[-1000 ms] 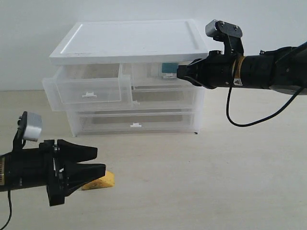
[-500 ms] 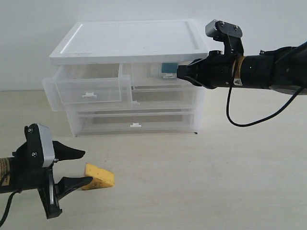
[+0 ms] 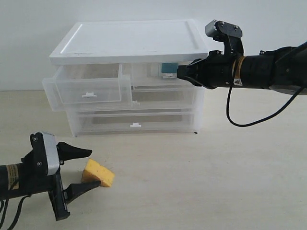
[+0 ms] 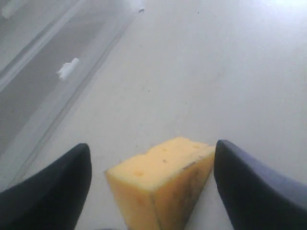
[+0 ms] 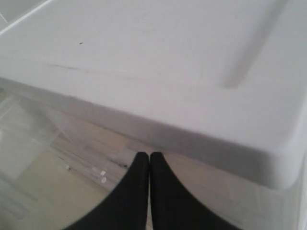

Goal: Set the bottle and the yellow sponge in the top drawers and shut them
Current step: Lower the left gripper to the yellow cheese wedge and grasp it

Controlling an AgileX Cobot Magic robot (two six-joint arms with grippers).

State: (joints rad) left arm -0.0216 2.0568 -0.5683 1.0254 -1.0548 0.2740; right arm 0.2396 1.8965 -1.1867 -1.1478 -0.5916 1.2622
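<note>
Left claw (image 3: 95,168): low over the table (image 3: 206,187), jaws spread wide, holding nothing.
Sponge (image 3: 99,174): on the table between the two fingers of the left claw. In the left wrist view the sponge (image 4: 160,184) has a gap on the left but none at its right corner, and its darker mottled face is turned toward one finger.
Room by the sponge: bare tabletop runs from it to the foot of the cabinet (image 3: 129,40), which stands well apart.
Left top drawer (image 3: 88,90): pulled out, its front edge jutting past the wide drawers (image 3: 136,122) below and hanging over the table.
Right top drawer (image 3: 146,76): pushed in, its front level with the cabinet front, under the lip of the white top.
Bottle (image 3: 167,68): inside the right top drawer, its teal label showing through the clear front.
Right claw (image 3: 178,72): jaws closed together on nothing, tip at the front of the right top drawer just beside the label. Whether it touches the plastic cannot be told.
</note>
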